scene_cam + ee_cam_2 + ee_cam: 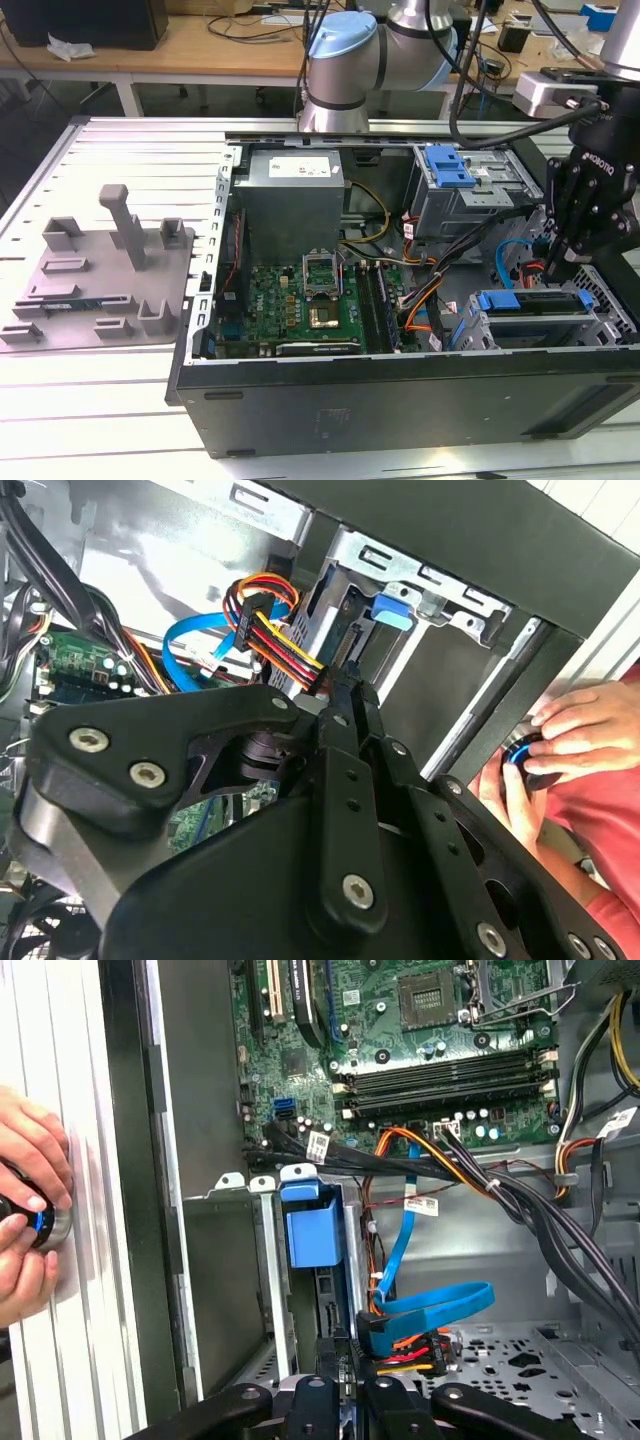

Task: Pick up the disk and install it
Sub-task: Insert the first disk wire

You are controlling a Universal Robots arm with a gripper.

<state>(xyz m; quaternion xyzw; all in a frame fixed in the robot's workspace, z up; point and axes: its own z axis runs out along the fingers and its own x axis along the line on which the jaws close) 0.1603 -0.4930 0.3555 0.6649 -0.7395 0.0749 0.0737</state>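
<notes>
1. I am looking into an open computer case lying on the counter. My end effector [548,268] is hanging just over the drive cage [610,322] in one corner of the case.
2. The disk [335,1310] is standing on edge inside that drive cage, just beside the cage's blue latch [310,1230]. Its blue carrier is showing along the dark body.
3. My end effector is nearly together, but I cannot tell whether it is clamped on the disk. It is pointing at the disk's outer end.
4. A blue data cable [430,1305] and a red, yellow and orange power lead [272,630] are trailing close to the drive cage's open side.
5. A person's hands [585,735] are resting outside the case wall nearest the drive cage, cupping a small dark round object.
6. I am judging that the pick-up is done and the installing is under way. How fully the disk is seated in the drive cage is hidden.
7. I am judging that the next move is calling for a straight, gentle line along the drive cage's slot, keeping clear of both cables.
</notes>
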